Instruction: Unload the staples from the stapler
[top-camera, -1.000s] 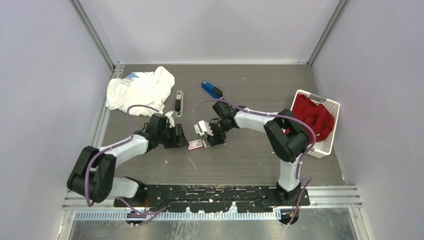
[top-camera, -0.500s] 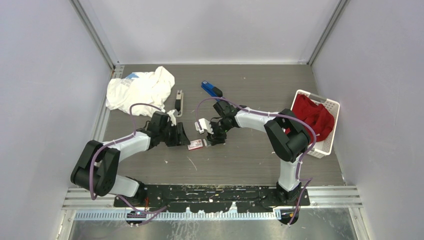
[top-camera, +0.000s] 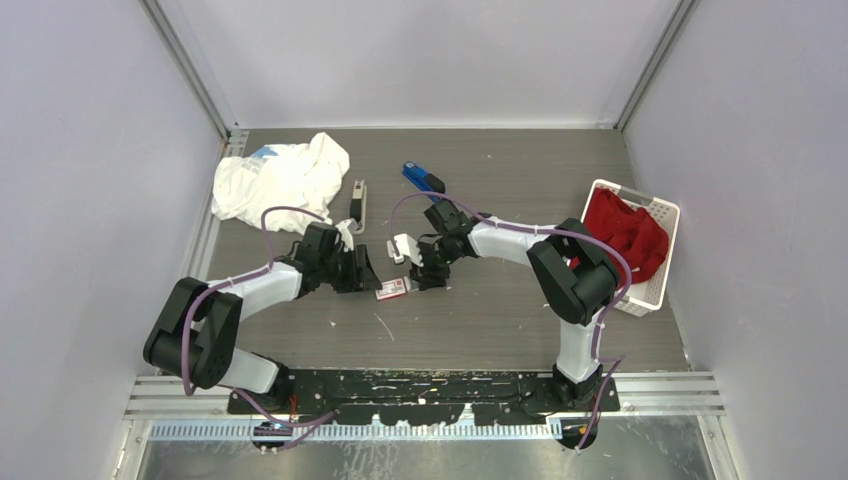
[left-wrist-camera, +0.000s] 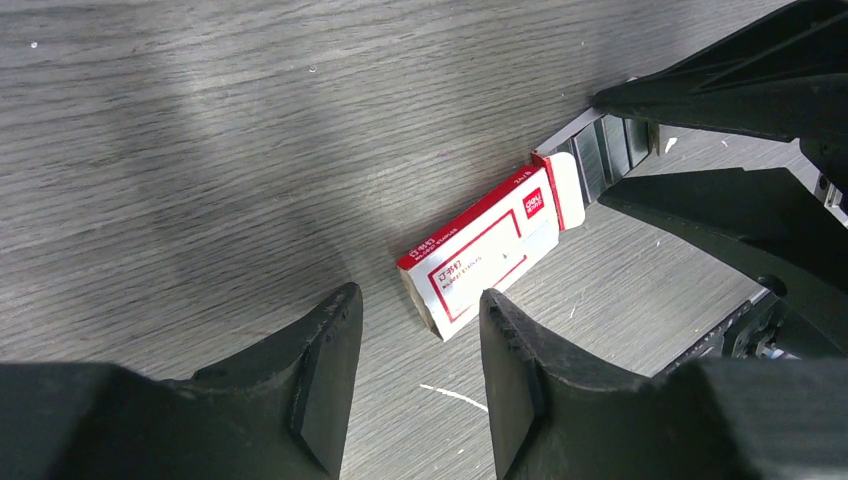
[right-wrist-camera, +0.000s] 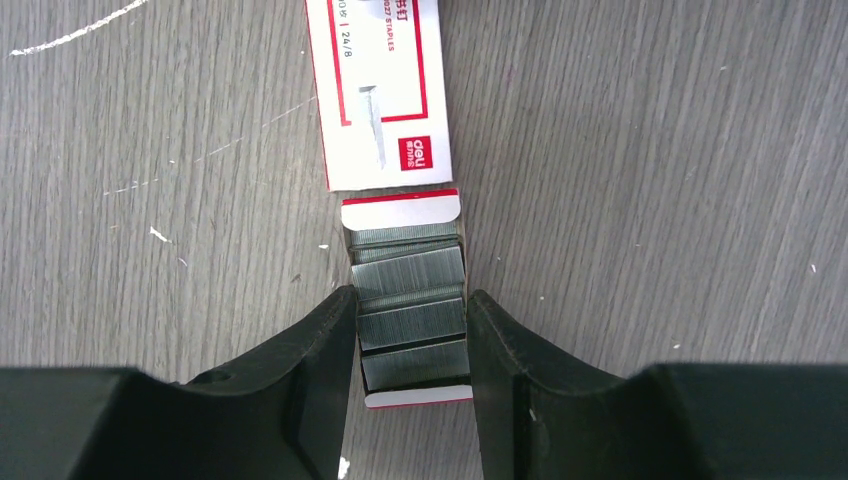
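- The silvery-grey strips of joined staples (right-wrist-camera: 408, 270) lie in a white card tray (right-wrist-camera: 400, 212), slid out of a flat white-and-red box (right-wrist-camera: 380, 90) near the centre of the grey wood-grain table (top-camera: 500, 310).
- The right gripper (right-wrist-camera: 410, 297) pinches this tray by its sides, as before.
- The left gripper (left-wrist-camera: 420, 300) has narrowed its jaws. They remain spread, just short of the box, which probably still needs bracing.

The top camera looks down from high up at the whole worktop (top-camera: 500, 320). The wrist cameras sit very close, looking down past the left tool (left-wrist-camera: 418, 298) and the right tool (right-wrist-camera: 410, 296). All three see the small box (top-camera: 392, 288).
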